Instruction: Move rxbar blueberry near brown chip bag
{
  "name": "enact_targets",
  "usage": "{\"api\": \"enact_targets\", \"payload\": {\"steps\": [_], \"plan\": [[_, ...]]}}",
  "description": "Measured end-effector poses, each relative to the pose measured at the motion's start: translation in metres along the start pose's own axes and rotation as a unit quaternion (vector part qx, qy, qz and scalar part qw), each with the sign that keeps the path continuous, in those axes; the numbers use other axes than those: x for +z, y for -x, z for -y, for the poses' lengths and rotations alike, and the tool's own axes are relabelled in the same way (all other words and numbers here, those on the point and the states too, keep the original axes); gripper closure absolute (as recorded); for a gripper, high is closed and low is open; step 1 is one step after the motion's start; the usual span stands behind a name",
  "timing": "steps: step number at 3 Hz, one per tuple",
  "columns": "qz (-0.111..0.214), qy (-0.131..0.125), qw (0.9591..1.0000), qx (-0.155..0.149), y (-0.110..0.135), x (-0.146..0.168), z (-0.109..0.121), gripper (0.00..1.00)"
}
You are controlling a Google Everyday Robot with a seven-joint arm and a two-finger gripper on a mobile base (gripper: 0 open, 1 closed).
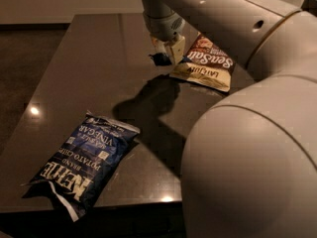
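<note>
Over the far middle of the tabletop (89,68), your hand (168,56) hangs down from the arm, and it is letting go of the little dark-blue snack bar (158,60). Only a little of the wrapper shows, poking out on both sides of the pale fingers (176,50). From that sliver you can't read which way the bar's long side runs.

Now the relation that counts: the brown chip bag (207,63) lies just to the right of the hand, flat on the tabletop. Its cream band faces the near side and its left corner sits almost under the hand. The bar is at the fingers, reaching out on the bag's side too, and it is close already.

A shadow (151,95) falls on the tabletop on the near side of the hand, so I'd judge the hand is above the surface, not resting on it. By my reckoning you're at the set-down: you're letting the bar go just left of the bag. Watch that you don't come down on that corner.

The big blue chip bag (81,162) lies well apart at the near left, out of your way.
</note>
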State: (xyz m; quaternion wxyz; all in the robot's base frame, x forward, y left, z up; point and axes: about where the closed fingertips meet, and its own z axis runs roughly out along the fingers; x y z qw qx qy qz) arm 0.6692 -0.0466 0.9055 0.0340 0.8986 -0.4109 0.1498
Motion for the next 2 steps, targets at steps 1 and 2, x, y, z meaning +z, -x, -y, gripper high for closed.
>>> {"api": "enact_targets", "payload": {"steps": [1,2], "plan": [[-0.003,-0.016,0.9999,0.001,-0.0023,0.0005,0.0089,0.01],[-0.004,-0.020,0.9998,0.001,-0.0027,0.0013,0.0109,0.00]]}}
